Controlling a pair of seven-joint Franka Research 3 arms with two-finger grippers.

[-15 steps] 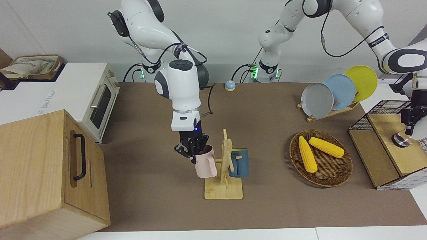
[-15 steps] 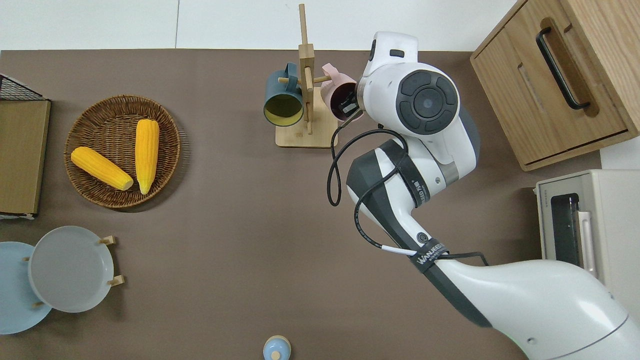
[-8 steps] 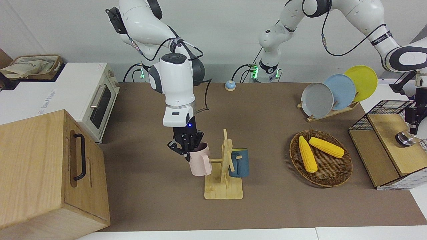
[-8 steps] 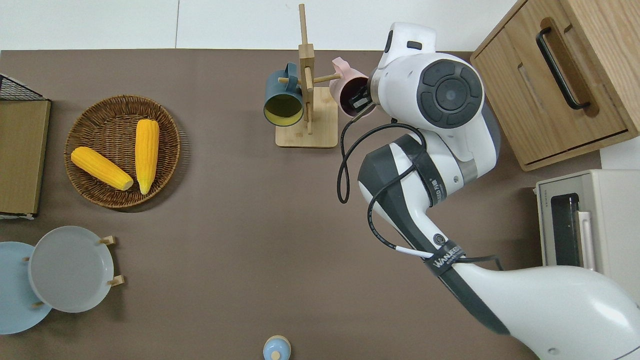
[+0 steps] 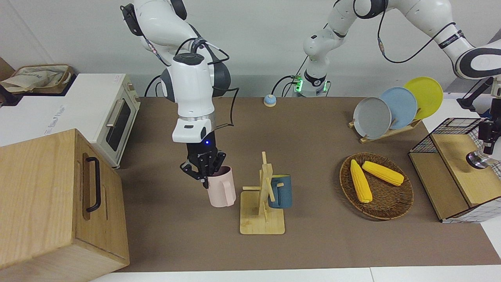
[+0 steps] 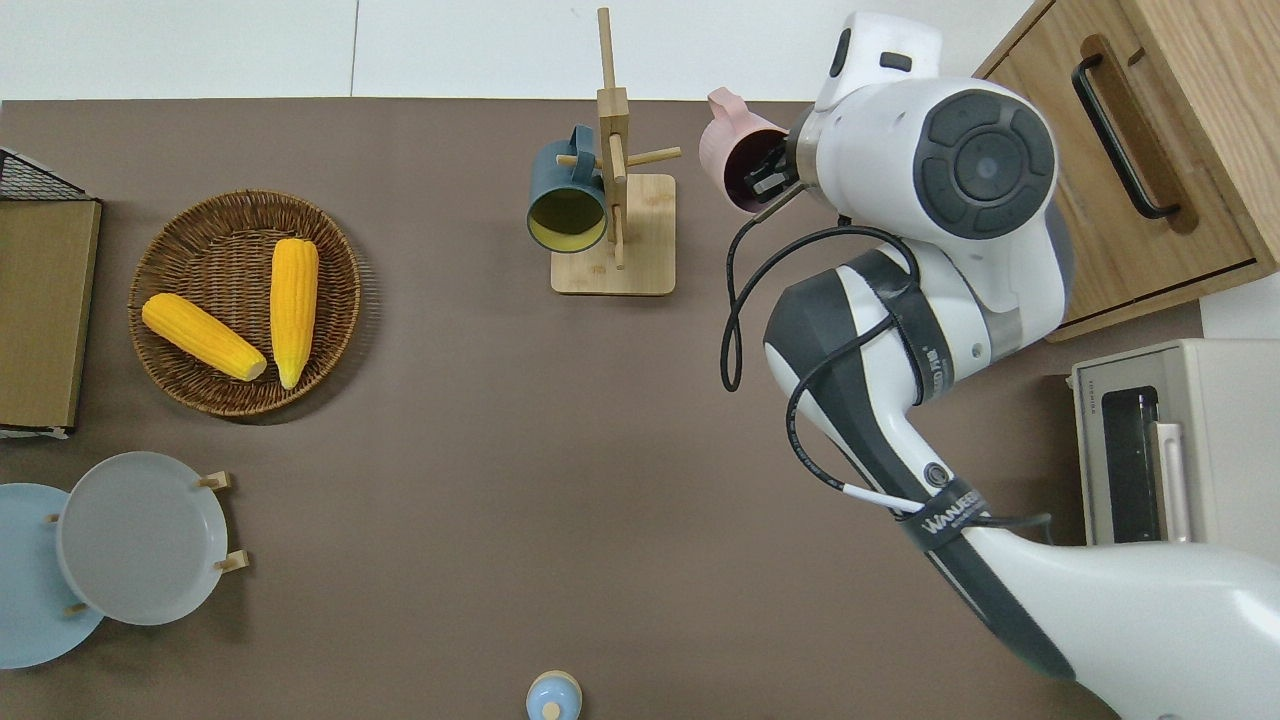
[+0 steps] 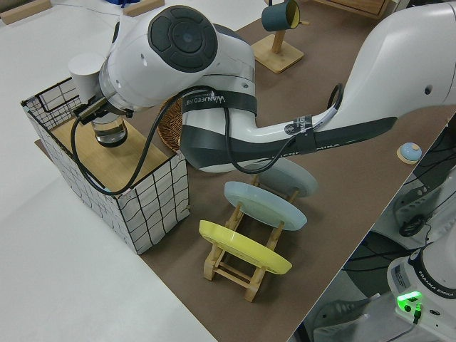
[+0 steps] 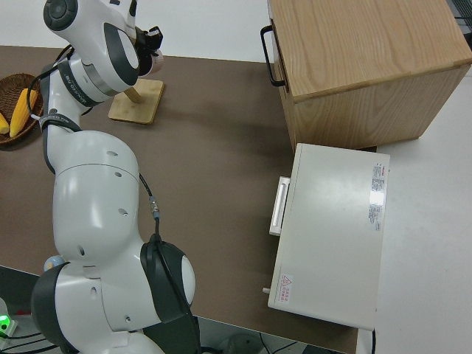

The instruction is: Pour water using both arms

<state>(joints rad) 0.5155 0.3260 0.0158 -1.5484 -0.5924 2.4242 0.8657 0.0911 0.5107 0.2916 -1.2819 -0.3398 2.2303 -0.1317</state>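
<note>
Right gripper [image 5: 204,175] pinches the rim of the pink mug [image 5: 221,191], clear of the mug rack [image 5: 263,203] near the table's outer edge. Left gripper [image 5: 487,138] grips a clear glass [image 5: 477,160] over the wire crate [image 5: 462,168]. Keep both upright; bring them together slowly.

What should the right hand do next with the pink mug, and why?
Probably lower it upright onto the bare table. The right hand grips the pink mug by its rim, clear of the wooden rack, so it looks ready for pouring.
</note>
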